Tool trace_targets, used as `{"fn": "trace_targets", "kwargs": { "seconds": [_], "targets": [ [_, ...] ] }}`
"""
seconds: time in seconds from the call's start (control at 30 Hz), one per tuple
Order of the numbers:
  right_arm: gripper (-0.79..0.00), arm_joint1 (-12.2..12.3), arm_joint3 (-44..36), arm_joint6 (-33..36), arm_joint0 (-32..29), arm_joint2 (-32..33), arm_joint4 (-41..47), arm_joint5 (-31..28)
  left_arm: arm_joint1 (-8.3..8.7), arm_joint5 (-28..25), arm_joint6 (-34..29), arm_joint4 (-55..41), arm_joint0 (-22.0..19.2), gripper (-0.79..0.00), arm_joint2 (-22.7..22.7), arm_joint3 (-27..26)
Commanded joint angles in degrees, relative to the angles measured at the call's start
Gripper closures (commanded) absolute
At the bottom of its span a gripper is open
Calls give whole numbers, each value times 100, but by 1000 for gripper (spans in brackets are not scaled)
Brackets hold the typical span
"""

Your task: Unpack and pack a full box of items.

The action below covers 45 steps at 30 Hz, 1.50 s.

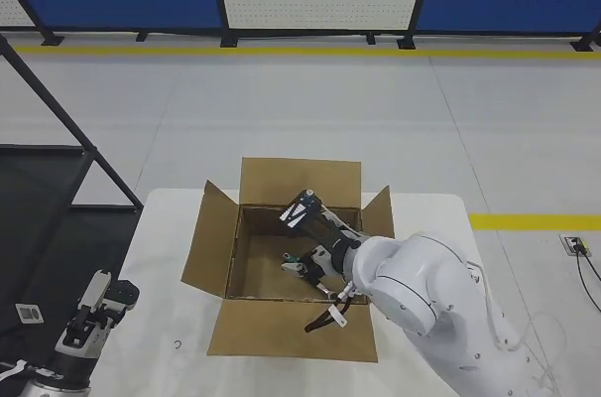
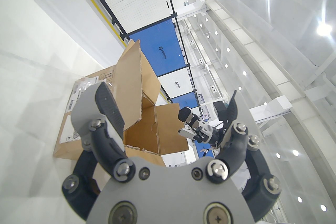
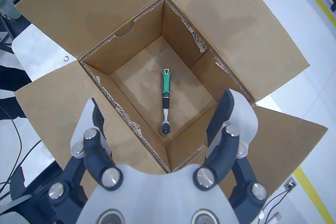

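right gripper (image 3: 160, 99) is hanging over the open cardboard box (image 3: 181, 43), looking into it at a slant, jaws spread wide with nothing in them. the only thing i can spot inside is a ratchet wrench (image 3: 166, 88) with a green handle, lying flat on the box floor well below the fingertips (image 3: 227, 101) and pretty much centred in the gap between them. its long axis runs across the line the jaws close along, so each finger would land on one side of the handle.

left gripper (image 2: 169, 93) is off beside the box, well apart from it, jaws also released and empty, tilted up toward the ceiling. from there you can see several box flaps and the other arm poised over the opening.

my read: this is the unpack half, probably near its end since the ratchet looks like the last item in there. the next move calls for a straight drop down the middle of the box, keeping both fingers off the walls and the torn corrugated rim on either side, then closing on the green grip rather than the thin chrome neck. hardly any wrist twist needed i'd say. the box is deep and the tool lies flat, so the tips likely have to go almost to the floor to get a bite.
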Motion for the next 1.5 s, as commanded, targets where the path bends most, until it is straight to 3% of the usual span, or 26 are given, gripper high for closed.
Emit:
{"fn": "trace_targets", "kwargs": {
  "seconds": [0.0,0.27,0.47,0.7,1.13,1.27,1.47],
  "targets": [
    [-785,6,-44,-169,-108,-23,24,-118,0,0,0,0,0,-785,0,0],
    [-785,163,-1190,-931,-847,1075,85,-127,0,0,0,0,0,-785,0,0],
    [-785,301,-2097,-1368,-1762,2151,4,-119,0,0,0,0,0,-785,0,0],
    [-785,406,-2625,-1750,-2816,3362,150,-65,0,0,0,0,0,-785,0,0],
    [-785,509,-2410,-1936,-4511,4916,801,-166,0,0,0,0,0,-785,0,0],
    [-785,569,-2199,-1555,-4823,5064,878,-593,0,0,0,0,0,-785,0,0],
    [-785,639,-2020,-1225,-4938,5052,847,-773,0,0,0,0,0,-785,0,0]
  ]
}}
